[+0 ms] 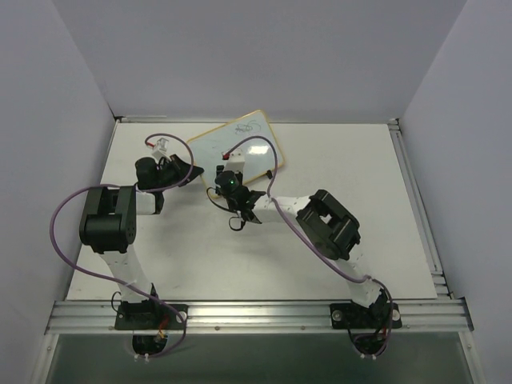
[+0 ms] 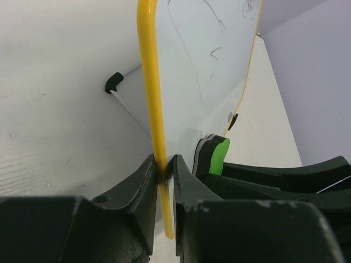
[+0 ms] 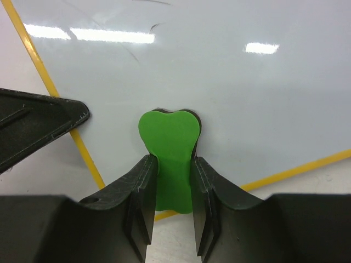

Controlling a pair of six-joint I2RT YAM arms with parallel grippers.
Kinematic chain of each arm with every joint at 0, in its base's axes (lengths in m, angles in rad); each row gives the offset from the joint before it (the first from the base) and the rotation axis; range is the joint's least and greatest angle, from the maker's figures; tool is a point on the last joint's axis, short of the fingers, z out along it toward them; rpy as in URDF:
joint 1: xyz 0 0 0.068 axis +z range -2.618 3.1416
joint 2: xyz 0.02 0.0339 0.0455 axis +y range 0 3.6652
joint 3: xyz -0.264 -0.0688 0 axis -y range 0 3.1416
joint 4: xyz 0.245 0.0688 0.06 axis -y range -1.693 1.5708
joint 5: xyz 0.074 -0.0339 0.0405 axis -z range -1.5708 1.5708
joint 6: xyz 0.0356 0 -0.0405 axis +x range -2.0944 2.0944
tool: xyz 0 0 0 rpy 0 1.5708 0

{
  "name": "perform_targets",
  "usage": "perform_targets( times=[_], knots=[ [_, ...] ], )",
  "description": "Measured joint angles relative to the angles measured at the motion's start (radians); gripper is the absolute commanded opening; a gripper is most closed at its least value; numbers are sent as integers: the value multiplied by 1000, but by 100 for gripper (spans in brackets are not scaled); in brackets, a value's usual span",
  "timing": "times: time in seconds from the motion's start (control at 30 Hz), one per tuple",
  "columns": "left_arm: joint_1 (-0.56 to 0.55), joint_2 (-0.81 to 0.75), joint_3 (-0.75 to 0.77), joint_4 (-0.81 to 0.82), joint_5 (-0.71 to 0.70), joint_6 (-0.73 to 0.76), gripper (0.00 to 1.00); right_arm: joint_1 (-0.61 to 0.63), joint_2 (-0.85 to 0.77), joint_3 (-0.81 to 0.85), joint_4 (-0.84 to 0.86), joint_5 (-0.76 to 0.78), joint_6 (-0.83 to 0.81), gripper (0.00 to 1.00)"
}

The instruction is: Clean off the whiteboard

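Yellow-framed whiteboard (image 2: 203, 71) edge clamped in left pincer (image 2: 164, 164), right pincer (image 3: 174, 164) gripping green eraser (image 3: 167, 129) against its surface

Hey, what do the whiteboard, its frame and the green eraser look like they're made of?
The whiteboard surface looks like glossy coated panel; it mirrors lights. Its yellow frame seems smooth plastic. The eraser looks like matte green foam, with a grey, perhaps felt, layer facing the board.
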Motion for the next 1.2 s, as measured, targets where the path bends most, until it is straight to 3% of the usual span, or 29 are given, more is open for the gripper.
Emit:
perform_targets(
  times=[0.37,0.6,0.83,1.2],
  knots=[
    [0,0,0,0,3,0,12,48,-25,-127,79,5,68,0],
    [0,0,0,0,4,1,12,18,-59,-179,83,-54,81,0],
    [-3,0,3,0,-1,2,11,-40,-76,-169,48,-136,70,0],
    [-5,0,4,-6,-2,2,11,-75,-61,-92,-27,-132,50,0]
  ],
)
